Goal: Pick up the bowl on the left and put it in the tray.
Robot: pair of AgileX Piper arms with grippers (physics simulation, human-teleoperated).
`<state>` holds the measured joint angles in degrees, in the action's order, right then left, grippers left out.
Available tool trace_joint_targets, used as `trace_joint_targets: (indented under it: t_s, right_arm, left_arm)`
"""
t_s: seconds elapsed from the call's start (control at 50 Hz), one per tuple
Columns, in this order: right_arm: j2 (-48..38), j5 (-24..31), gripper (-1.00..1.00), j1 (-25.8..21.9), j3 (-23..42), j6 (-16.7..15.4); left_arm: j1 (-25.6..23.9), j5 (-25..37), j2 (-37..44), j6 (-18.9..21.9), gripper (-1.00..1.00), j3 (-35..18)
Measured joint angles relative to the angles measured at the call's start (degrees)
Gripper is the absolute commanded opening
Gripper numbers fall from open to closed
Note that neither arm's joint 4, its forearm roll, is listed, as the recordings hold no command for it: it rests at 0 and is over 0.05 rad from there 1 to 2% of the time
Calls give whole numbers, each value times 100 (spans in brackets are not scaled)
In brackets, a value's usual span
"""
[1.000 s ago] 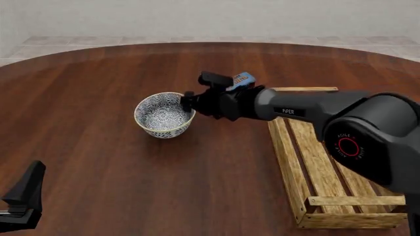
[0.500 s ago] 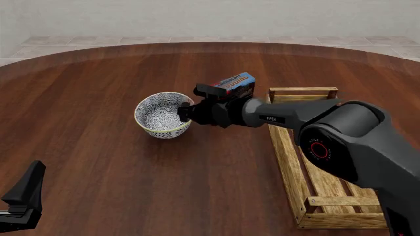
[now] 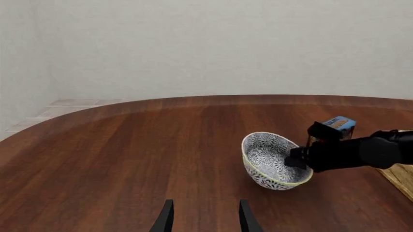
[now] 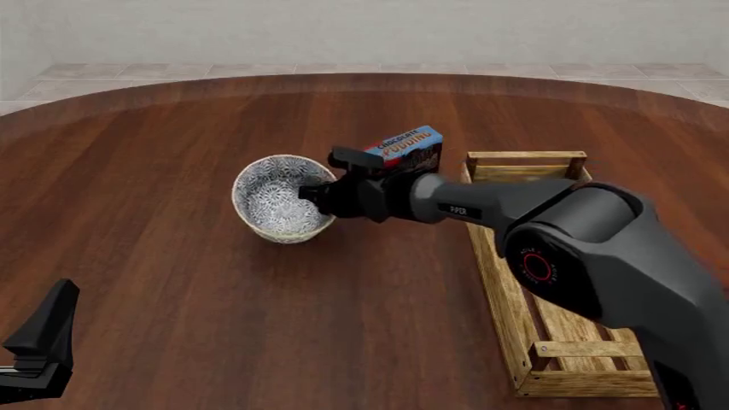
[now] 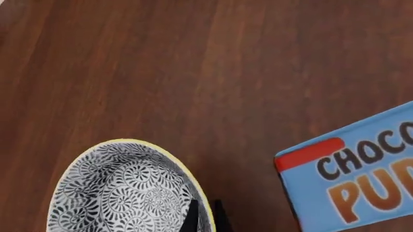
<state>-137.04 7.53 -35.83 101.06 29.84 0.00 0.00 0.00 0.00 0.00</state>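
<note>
In the left wrist view, the left fingers (image 3: 205, 217) stand apart with nothing between them, low over the bare brown counter (image 3: 129, 154). Ahead of them sits the bowl (image 3: 271, 162), tilted so that its patterned inside faces this camera. The right arm (image 3: 361, 152) reaches across to the bowl, and its black fingers meet the rim on the side nearest the blue box (image 3: 340, 124), which stands just behind the arm. A corner of the wooden tray (image 3: 401, 175) shows at the edge of the frame. In the front view, the bowl (image 4: 279, 198) rests on the counter (image 4: 171, 282) left of center, tipped toward the right. The right fingers (image 4: 310, 193) close on the bowl's right rim, one finger inside and one outside. The pudding box (image 4: 407, 148) sits just behind the right wrist, near the far end of the tray (image 4: 518, 282). The tray lies lengthwise on the right side of the counter, apart from the bowl and partly hidden by the right arm (image 4: 547, 248). The left fingers (image 4: 40, 346) show as a dark shape at the lower left corner, well apart from the bowl. In the right wrist view, the two finger tips (image 5: 205, 217) are clamped on the bowl's (image 5: 123, 193) cream rim with only the thin wall between them. The pudding box (image 5: 355, 179) lies just beside the bowl on the counter (image 5: 129, 63).
</note>
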Motion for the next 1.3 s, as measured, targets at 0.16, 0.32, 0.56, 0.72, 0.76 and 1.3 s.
trace_joint_targets:
  t_s: [0.16, 0.32, 0.56, 0.72, 0.76, 1.3]
  right_arm:
    - [46, -28, -100, -56, -6, -23]
    - [180, -121, -100, -133, -241, -21]
    - [511, -279, -100, -220, -763, -239]
    - [670, -297, -100, -95, -935, -591]
    - [708, -307, -100, -74, -979, -657]
    - [1375, -520, -100, 56, -1667, -1387]
  left_arm:
    - [0, 0, 0, 0, 100, 0]
    - [0, 0, 0, 0, 100, 0]
    - [0, 0, 0, 0, 100, 0]
    - [0, 0, 0, 0, 100, 0]
    - [0, 0, 0, 0, 100, 0]
    - [0, 0, 0, 0, 100, 0]
